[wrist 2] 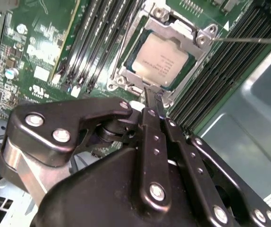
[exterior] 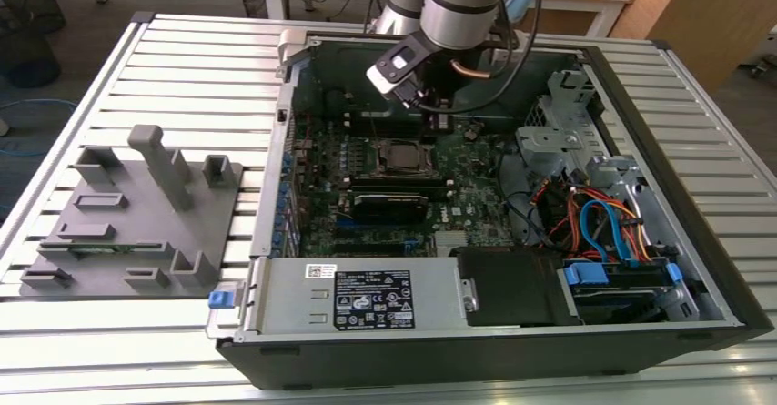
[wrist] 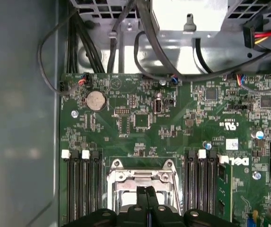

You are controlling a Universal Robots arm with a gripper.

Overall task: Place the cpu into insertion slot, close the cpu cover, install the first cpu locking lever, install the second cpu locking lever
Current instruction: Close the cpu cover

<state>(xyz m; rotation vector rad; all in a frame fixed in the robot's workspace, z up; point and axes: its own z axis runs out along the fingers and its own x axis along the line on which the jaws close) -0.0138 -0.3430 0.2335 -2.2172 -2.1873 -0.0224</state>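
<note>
Memory slots (wrist 2: 97, 42) crowd both sides of the cpu cover (wrist 2: 125, 76), and your gripper (wrist 2: 153, 98) hangs at its edge, fingers pinched together, empty.

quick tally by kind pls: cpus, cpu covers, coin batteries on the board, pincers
cpu: 1
cpu cover: 1
coin battery: 1
pincer: 1
total: 4
</note>
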